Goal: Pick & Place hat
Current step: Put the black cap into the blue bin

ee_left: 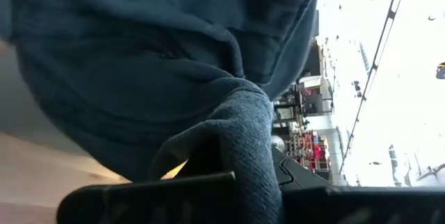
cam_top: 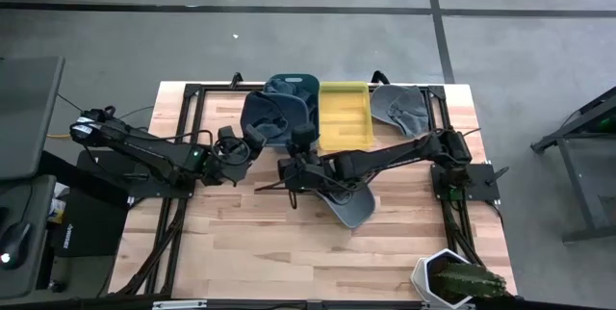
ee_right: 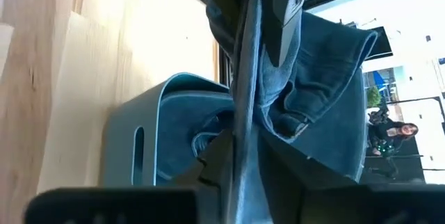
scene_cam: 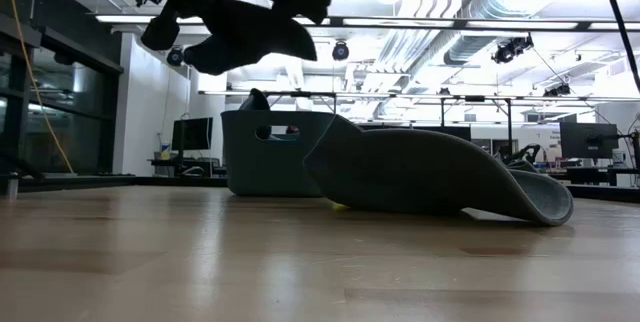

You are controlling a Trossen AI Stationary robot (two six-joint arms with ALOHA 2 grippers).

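Mid-carry: my left end effector point(cam_top: 252, 143) clamped on blue hat point(cam_top: 269, 117), held above table centre-frame. My right end effector point(cam_top: 300, 146) beside it, pinching same fabric. Next: lower hat into blue bin point(cam_top: 294, 87), then release.

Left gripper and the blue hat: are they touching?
Touching. In the left wrist view, the left gripper is shut on a bunched fold of the blue hat.

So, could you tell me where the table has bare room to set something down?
The near half of the table is bare, bordered by the cactus pot. The far edge is crowded: blue bin, yellow tray, grey hat.
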